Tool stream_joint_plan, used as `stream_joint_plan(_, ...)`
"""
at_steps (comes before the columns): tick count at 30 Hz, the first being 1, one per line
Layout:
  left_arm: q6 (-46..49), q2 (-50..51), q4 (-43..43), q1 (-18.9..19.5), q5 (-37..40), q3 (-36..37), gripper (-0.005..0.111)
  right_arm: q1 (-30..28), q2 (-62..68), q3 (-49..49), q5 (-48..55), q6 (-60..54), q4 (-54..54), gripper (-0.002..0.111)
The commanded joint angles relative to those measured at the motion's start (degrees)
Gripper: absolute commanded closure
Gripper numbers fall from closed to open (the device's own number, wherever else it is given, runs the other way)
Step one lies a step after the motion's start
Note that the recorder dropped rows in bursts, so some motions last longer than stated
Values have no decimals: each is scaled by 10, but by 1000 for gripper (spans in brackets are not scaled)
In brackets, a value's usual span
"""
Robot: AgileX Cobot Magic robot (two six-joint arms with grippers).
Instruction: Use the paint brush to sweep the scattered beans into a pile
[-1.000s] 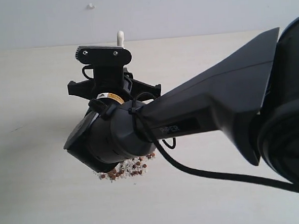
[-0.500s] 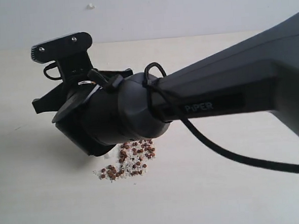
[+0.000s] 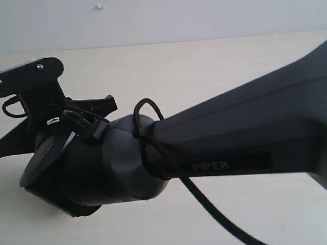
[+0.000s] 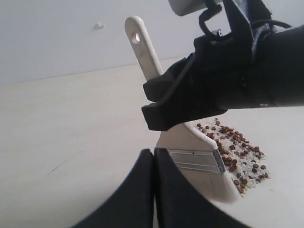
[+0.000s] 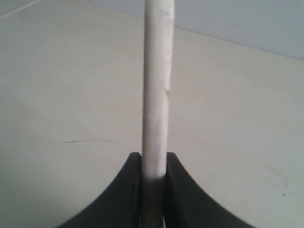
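Exterior view: the black right arm stretches from the right edge to the lower left over the pale desk.

Left wrist view: the left hand is pressed together. The paint brush stands tilted, with its bristles on the desk against the beans.

Right wrist view: the right hand pinches the brush's handle.

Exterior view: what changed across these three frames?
The right arm swung left and nearer the camera, now hiding the beans, seen only in the left wrist view beside the paint brush. The right gripper has its jaws shut on the brush handle. Unchanged: table, wall speck.
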Motion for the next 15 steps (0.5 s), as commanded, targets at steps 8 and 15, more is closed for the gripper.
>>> stream_joint_plan(8,2,-2,2,-2,0,2,107,3,-42,192,-34,407,-264,108)
stream_joint_plan(15,2,-2,2,-2,0,2,107,2,-42,227,-73,415,-252,108)
